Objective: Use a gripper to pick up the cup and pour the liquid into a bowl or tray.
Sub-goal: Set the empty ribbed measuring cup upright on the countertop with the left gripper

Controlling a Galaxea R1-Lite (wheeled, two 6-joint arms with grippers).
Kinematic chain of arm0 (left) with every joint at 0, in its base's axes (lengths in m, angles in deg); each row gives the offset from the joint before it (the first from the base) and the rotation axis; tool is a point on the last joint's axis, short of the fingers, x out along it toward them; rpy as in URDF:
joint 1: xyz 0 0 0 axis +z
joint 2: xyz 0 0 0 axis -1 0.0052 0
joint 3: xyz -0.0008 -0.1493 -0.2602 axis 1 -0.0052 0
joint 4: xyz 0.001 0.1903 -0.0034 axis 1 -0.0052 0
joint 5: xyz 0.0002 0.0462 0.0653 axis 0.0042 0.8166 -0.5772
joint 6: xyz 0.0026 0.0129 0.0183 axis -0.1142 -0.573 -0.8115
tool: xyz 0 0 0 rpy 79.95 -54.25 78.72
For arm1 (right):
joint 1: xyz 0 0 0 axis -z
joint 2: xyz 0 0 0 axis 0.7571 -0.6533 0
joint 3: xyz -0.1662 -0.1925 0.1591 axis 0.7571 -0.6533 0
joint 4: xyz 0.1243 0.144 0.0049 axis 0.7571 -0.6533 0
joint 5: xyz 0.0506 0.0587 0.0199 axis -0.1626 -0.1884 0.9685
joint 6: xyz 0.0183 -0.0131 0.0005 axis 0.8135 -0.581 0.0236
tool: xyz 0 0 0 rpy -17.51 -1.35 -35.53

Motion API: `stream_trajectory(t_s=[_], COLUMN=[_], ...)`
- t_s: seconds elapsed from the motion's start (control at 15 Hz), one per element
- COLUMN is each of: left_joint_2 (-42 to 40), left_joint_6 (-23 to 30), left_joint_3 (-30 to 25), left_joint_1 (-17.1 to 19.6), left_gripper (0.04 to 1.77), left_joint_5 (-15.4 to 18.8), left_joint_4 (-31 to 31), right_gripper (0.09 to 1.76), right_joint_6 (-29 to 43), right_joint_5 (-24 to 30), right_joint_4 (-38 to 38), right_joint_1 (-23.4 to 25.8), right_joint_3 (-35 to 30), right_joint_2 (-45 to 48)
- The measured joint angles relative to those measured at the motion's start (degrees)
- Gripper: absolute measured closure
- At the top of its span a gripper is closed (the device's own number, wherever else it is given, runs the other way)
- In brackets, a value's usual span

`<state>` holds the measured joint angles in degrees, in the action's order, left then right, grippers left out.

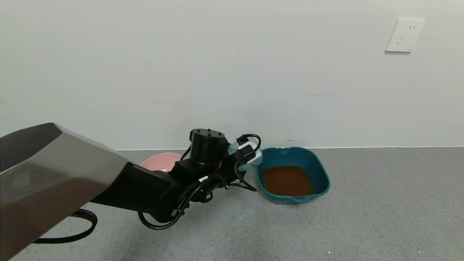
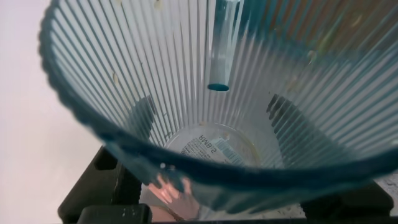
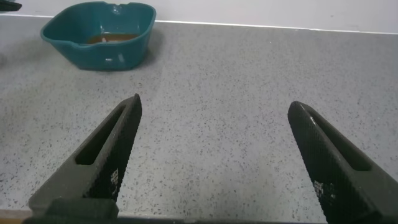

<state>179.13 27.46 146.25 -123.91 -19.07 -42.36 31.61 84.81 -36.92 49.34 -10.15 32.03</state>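
Bare room: white wall (image 1: 217,72), socket (image 1: 404,35), grey floor (image 1: 362,217).

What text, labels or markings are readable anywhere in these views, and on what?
No text here can be read with confidence.
Sticker on the bottom of the cup, seen through it in the left wrist view: printed characters and a barcode-like strip, too blurred and distorted to read.
Right gripper fingers: small white markings on both, too small to read.
Wall socket: slots only, no lettering visible.
Teal tray, pink bowl: no markings visible.
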Motion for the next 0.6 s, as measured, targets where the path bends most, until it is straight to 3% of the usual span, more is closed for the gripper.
stream_trajectory(t_s=[0.6], left_joint_2=[-4.9], left_joint_6=[19.4], left_joint_3=[-5.3], left_joint_1=[7.1], left_gripper=[0.48], left_joint_5=[16.0], left_joint_4=[2.5], right_gripper=[0.14], right_joint_6=[0.0], right_joint_5=[0.0], right_joint_4=[0.0], right_joint_1=[0.0], right_joint_3=[0.0], right_joint_2=[0.0])
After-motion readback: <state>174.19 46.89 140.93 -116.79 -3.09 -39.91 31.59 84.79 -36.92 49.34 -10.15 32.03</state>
